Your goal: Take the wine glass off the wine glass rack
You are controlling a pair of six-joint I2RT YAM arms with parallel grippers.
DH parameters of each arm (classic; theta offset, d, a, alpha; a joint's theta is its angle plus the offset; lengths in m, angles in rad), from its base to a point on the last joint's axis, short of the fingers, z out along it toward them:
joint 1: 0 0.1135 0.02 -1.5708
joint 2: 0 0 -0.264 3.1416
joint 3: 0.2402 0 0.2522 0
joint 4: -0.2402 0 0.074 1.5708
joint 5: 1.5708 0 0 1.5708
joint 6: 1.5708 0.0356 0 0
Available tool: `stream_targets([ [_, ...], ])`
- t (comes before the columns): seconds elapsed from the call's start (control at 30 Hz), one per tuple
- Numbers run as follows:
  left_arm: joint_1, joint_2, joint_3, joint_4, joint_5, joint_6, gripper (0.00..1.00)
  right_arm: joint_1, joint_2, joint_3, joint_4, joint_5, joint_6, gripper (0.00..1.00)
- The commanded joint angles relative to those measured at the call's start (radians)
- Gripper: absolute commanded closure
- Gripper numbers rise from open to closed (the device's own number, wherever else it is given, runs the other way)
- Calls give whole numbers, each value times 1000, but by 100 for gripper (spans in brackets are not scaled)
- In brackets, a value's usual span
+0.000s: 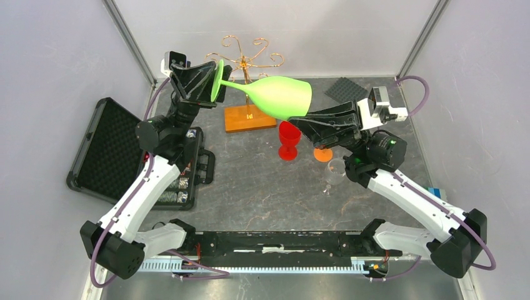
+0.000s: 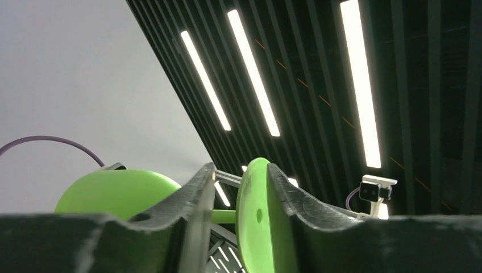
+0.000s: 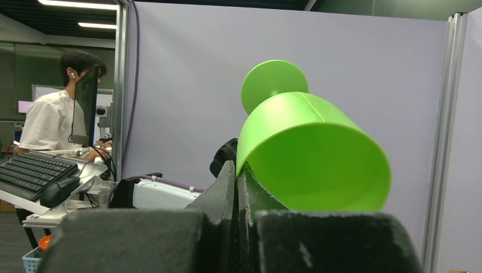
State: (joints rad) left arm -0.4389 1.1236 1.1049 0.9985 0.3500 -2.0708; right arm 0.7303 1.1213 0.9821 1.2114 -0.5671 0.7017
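A large green wine glass (image 1: 281, 97) hangs on its side in the air in front of the wine glass rack (image 1: 247, 59), clear of its gold scrolled arms. The rack stands on a wooden base (image 1: 250, 117). My right gripper (image 1: 303, 122) is shut on the rim of the bowl (image 3: 307, 148), its jaws pinching the wall (image 3: 237, 168). My left gripper (image 1: 215, 78) stands around the round foot (image 2: 253, 222) with jaws parted. One finger lies against the foot disc and the other stands off it, with the stem showing in the gap (image 2: 241, 168).
A red glass (image 1: 289, 139), an orange one (image 1: 323, 154) and a clear one (image 1: 335, 170) sit on the table under the right arm. An open black case (image 1: 109, 150) lies at the left and a dark foam pad (image 1: 345, 89) at the back right.
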Motion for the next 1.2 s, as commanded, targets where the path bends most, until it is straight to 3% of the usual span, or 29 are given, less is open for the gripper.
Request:
stream_targets([
  [0.0, 0, -36, 20, 21, 33, -5, 51, -2, -21, 5, -14, 36, -41, 100],
  [0.23, 0, -97, -41, -92, 68, 193, 21, -3, -83, -52, -83, 141, -108, 100],
  [0.37, 0, -169, -113, -282, 117, 405, 7, -3, -156, -82, -204, 231, -180, 100],
  [0.47, 0, -243, -161, -479, 120, 597, 1, -3, -203, -50, -403, 298, -253, 100],
  [0.6, 2, -336, -154, -814, 70, 920, 0, -3, -247, 51, -811, 333, -380, 100],
  [0.7, 2, -395, -100, -1090, -50, 1181, 0, -3, -263, 143, -1139, 399, -473, 100],
  [0.8, 2, -431, -59, -1256, -194, 1351, 0, -4, -270, 220, -1402, 424, -550, 100],
  [1.0, 2, -459, -19, -1393, -375, 1536, 0, -3, -274, 314, -1785, 357, -714, 100],
  [1.17, 1, -455, -8, -1405, -421, 1586, 0, -3, -219, 314, -1934, 355, -784, 100],
])
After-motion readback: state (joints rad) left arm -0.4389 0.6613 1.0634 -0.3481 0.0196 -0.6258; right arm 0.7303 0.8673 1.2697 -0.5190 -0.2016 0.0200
